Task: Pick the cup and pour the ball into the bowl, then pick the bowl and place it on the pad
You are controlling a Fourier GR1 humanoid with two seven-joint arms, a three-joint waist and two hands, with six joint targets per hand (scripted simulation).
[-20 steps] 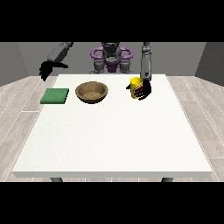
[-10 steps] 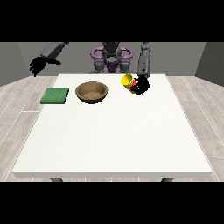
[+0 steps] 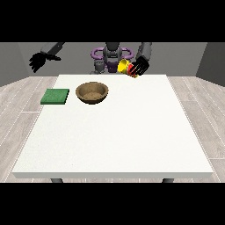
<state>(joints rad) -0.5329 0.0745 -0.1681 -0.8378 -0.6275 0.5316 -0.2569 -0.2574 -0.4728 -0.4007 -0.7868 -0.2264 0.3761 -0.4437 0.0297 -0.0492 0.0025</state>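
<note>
The hand at the view's right (image 3: 139, 67) is curled round a yellow cup (image 3: 124, 67) and holds it well above the table's far edge, tipped on its side with its mouth towards the view's left. A patch of red shows at the cup's lower side. A brown bowl (image 3: 92, 92) rests on the table, left of and nearer the camera than the cup. Left of the bowl lies a flat green pad (image 3: 55, 96). The hand at the view's left (image 3: 38, 61) hangs in the air beyond the table's left corner, fingers spread and holding nothing.
The white table (image 3: 118, 136) stretches wide towards the camera. The robot's body (image 3: 111, 55) stands behind the far edge. Grey plank floor surrounds the table.
The hand at the view's right has lifted the cup off the table and tipped it over towards the bowl. The hand at the view's left has swung up and outward.
</note>
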